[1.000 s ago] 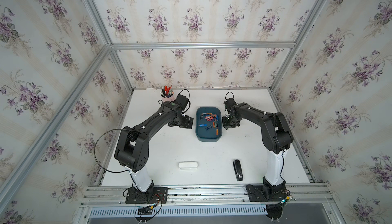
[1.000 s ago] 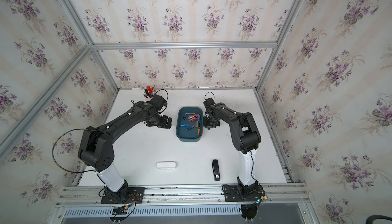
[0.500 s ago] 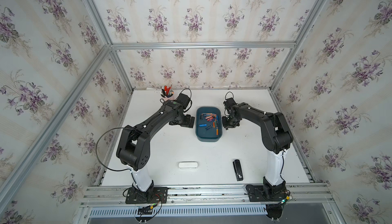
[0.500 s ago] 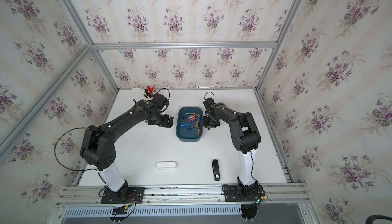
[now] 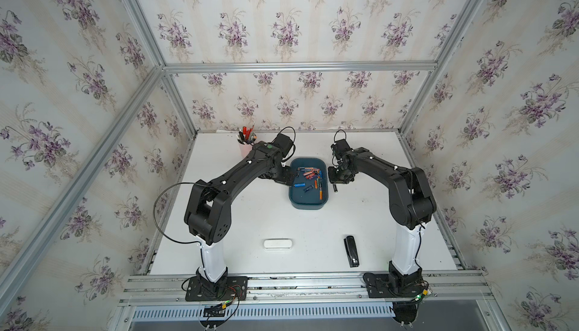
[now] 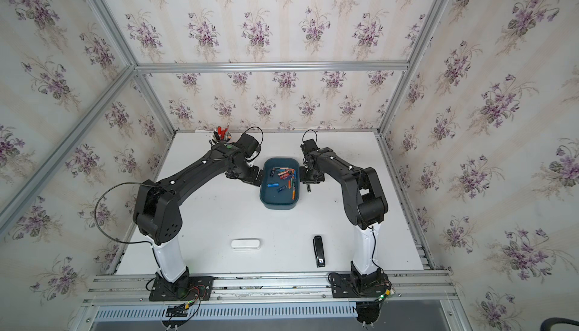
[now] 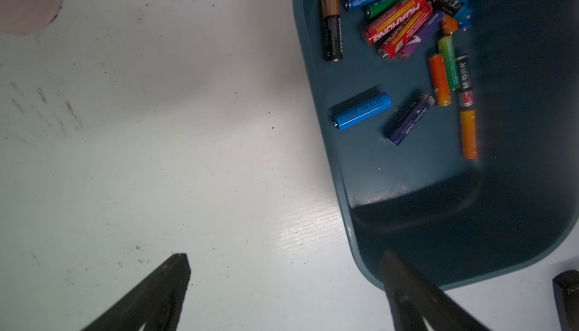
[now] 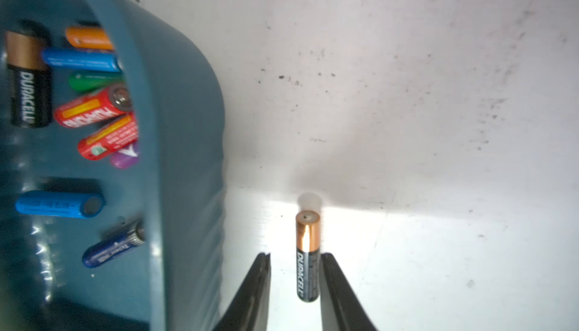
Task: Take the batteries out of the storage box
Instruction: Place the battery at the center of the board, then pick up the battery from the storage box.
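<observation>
The jaws of my right gripper (image 8: 295, 255) stood parted and gripped nothing. The slim black-and-copper cylindrical battery (image 8: 308, 257) lay flat on the scuffed white table (image 8: 423, 110) between them, with a clear gap on one side. The other finger was just beside it, touching or not I could not tell. The jaws of my left gripper (image 7: 285, 254) were spread wide and empty, one finger over a rounded corner of the dark teal-blue plastic storage box (image 7: 407, 188), the other over bare table.

In both top views the box sat beyond the table's middle, toward twelve o'clock. The lone battery lay just outside its wall at three o'clock, and my left gripper was at nine.

I judged this the letting-go of one cell, with the many colour-wrapped batteries (image 7: 404, 22) in the box left to fetch. A smooth round barrel rolls at a nudge, so I thought it best to rise straight up before swinging away. The loose cells on the glossy floor looked easier than the tangled heap at the twelve o'clock end. I meant to pinch across a barrel, clear of the low, slick wall.
</observation>
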Tool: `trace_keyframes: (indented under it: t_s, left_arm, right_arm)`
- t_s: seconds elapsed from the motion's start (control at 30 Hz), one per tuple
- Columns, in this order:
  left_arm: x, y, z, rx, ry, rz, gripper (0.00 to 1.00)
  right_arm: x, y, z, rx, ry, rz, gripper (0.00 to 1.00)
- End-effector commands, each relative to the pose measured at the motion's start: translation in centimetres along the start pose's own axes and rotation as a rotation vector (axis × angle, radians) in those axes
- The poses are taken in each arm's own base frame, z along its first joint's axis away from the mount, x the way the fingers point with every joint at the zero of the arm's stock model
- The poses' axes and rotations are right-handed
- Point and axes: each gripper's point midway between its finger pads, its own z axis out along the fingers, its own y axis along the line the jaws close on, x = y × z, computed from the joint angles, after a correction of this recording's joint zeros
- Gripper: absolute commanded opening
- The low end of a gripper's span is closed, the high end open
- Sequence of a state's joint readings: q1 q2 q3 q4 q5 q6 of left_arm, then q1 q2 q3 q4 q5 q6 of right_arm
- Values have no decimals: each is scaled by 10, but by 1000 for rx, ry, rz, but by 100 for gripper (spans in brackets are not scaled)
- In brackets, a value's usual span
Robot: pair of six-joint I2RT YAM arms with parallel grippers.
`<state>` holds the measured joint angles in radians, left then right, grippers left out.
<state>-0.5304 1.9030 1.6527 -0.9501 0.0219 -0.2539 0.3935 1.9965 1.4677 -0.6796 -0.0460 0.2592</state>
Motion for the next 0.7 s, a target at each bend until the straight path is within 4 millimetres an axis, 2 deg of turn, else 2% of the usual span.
trace_keyframes:
  t_s: [0.0,0.2,0.33,0.5,0.67]
  left_arm:
    - [-1,-7,0,-16,24,52,100]
    - [-18,-36,13,17,31,113,100]
    - [-26,-57,29,37,55,159,100]
    - [-29,-71,50,49,97,170,98]
    - [-27,-80,64,72,121,159,84]
  right_arm:
    - [-1,1,-8,3,1,1,33]
    - [-8,-7,-24,15,-27,12,34]
    - [-12,-21,-40,24,-53,29,35]
    - [-10,-38,-49,41,-58,43,35]
    - [-6,-46,-50,44,-54,51,35]
